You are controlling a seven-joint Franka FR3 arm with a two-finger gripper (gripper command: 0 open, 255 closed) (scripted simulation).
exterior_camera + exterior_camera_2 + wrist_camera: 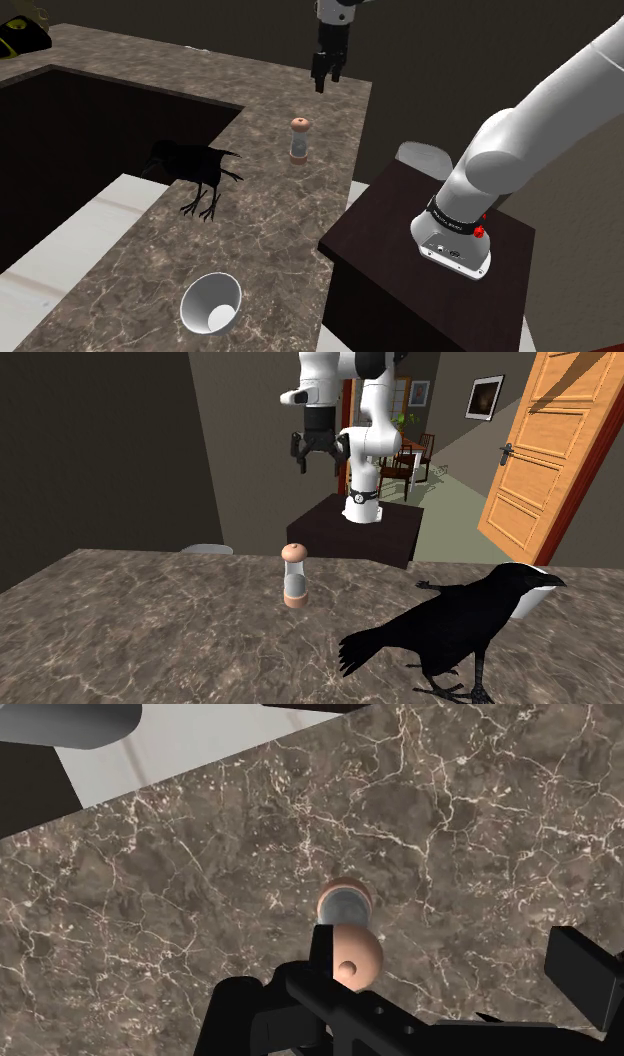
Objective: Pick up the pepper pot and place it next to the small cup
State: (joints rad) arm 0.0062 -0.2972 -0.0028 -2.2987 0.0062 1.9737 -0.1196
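Gripper (322, 72) hovering above pepper pot (299, 139), fingers spread, empty. Pot standing upright on marble counter (270, 230), well apart from white cup (211, 302). Risk: off-centre descent toppling tall pot; carry clipping crow figure (195, 165).

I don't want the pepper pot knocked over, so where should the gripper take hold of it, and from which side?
Probably from straight above: the pepper pot stands upright, with the open gripper above it. Close on the straight grey middle, below the rounded cap, which would likely slip.
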